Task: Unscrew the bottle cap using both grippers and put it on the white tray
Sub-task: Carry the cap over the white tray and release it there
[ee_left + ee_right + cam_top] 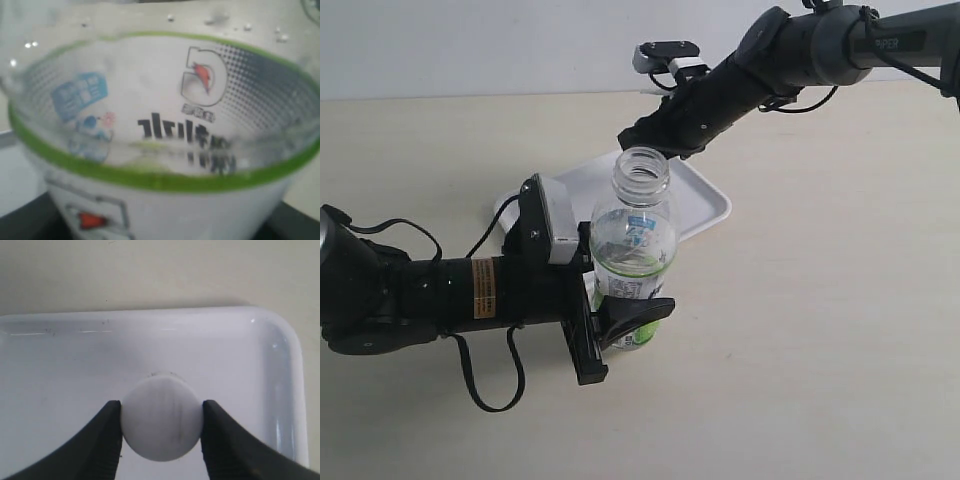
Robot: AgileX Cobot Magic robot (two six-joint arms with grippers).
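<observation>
The clear bottle [634, 250] stands upright and uncapped, its open neck showing. My left gripper [620, 318] is shut on its lower body at the green-and-white label [165, 200], which fills the left wrist view. The white bottle cap [161, 418] is pinched between the black fingers [97, 445] of my right gripper [161, 415], held over the white tray [240, 365]. In the exterior view the right gripper [645, 135] hangs over the tray [705, 205] just behind the bottle's neck; the cap itself is hidden there.
The tray lies on a plain beige tabletop [820, 350] behind the bottle. A black cable [470, 375] loops below the left arm. The right arm [790, 50] reaches in from the upper right.
</observation>
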